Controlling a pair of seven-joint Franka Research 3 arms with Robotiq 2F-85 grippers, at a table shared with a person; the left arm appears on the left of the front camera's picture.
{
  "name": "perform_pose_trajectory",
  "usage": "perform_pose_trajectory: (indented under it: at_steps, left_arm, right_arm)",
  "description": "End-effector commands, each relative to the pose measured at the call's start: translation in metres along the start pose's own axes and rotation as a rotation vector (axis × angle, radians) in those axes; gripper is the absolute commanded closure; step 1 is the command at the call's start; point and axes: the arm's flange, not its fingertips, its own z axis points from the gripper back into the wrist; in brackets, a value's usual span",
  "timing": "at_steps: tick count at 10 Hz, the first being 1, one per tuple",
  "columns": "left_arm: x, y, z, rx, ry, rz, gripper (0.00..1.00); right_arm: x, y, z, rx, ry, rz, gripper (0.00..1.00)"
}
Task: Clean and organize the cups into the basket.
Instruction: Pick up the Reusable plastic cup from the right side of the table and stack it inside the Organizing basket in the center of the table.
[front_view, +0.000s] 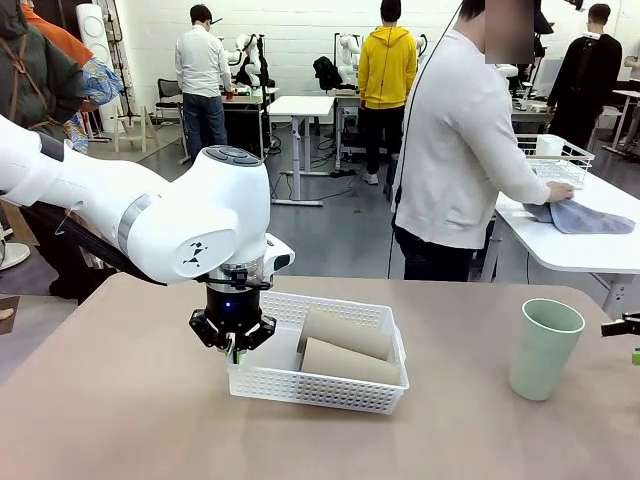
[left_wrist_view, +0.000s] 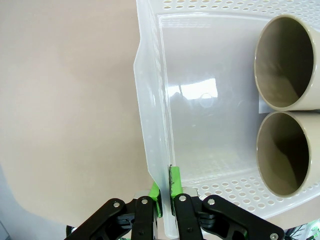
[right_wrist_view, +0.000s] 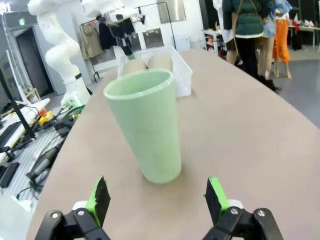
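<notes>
The white lattice basket (front_view: 345, 385) sits mid-table with two tan-brown cups (front_view: 348, 333) (front_view: 352, 362) lying on their sides in it. In the left wrist view their open mouths (left_wrist_view: 285, 62) (left_wrist_view: 282, 152) face me at the right of the basket (left_wrist_view: 195, 100). My left gripper (front_view: 235, 350) (left_wrist_view: 165, 192) is shut on the basket's near-left wall, one pad each side of it. A mint green cup (front_view: 543, 348) (right_wrist_view: 146, 125) stands upright on the table at the right. My right gripper (right_wrist_view: 157, 197) is open, some way short of that cup, fingers pointing towards it.
A person at the far side wipes a neighbouring white table (front_view: 580, 245) with a grey cloth (front_view: 580, 217); a white wire basket (front_view: 555, 158) stands there. Bare tan tabletop (front_view: 120, 420) lies left of and in front of the basket. The right gripper's tip (front_view: 625, 328) pokes in at the right edge.
</notes>
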Motion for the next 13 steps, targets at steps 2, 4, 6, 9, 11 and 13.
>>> perform_pose_trajectory:
  at_steps: [2, 4, 6, 9, 11, 13]
  left_arm:
    - [-0.001, -0.002, 0.002, 0.005, -0.009, 0.012, 1.00]
    - [-0.001, -0.002, 0.002, 0.005, -0.009, 0.012, 1.00]
    - [-0.001, -0.002, 0.002, 0.005, -0.009, 0.012, 1.00]
    - [-0.001, -0.002, 0.002, 0.005, -0.009, 0.012, 1.00]
    - [-0.001, -0.002, 0.002, 0.005, -0.009, 0.012, 1.00]
    - [-0.001, -0.002, 0.002, 0.005, -0.009, 0.012, 1.00]
  right_arm:
    - [-0.015, -0.024, -0.006, -0.018, 0.036, -0.031, 0.00]
    - [-0.019, -0.035, -0.018, -0.001, 0.035, -0.034, 0.00]
    - [-0.019, -0.039, -0.039, 0.052, 0.059, -0.014, 0.00]
    - [-0.012, -0.038, -0.068, 0.121, 0.083, 0.047, 0.00]
    - [-0.012, -0.038, -0.084, 0.162, 0.111, 0.066, 0.00]
    - [-0.011, -0.037, -0.096, 0.207, 0.130, 0.103, 0.00]
